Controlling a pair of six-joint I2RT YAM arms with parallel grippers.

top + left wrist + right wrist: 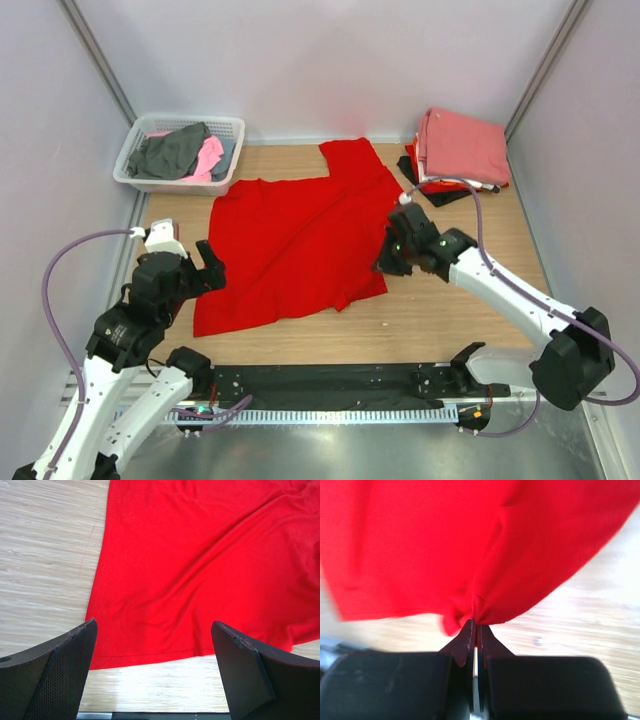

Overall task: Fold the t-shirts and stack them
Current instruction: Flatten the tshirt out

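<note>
A bright red t-shirt lies spread on the wooden table, one sleeve pointing to the back. My right gripper is shut on the shirt's right edge; the right wrist view shows the red cloth bunched between its closed fingertips and lifted off the wood. My left gripper is open and empty, just left of the shirt's lower left corner; the left wrist view shows the hem between its spread fingers. A stack of folded t-shirts, salmon-pink on top, sits at the back right.
A white lattice basket at the back left holds grey and pink shirts. The table's near edge has a black rail. Grey walls close in both sides.
</note>
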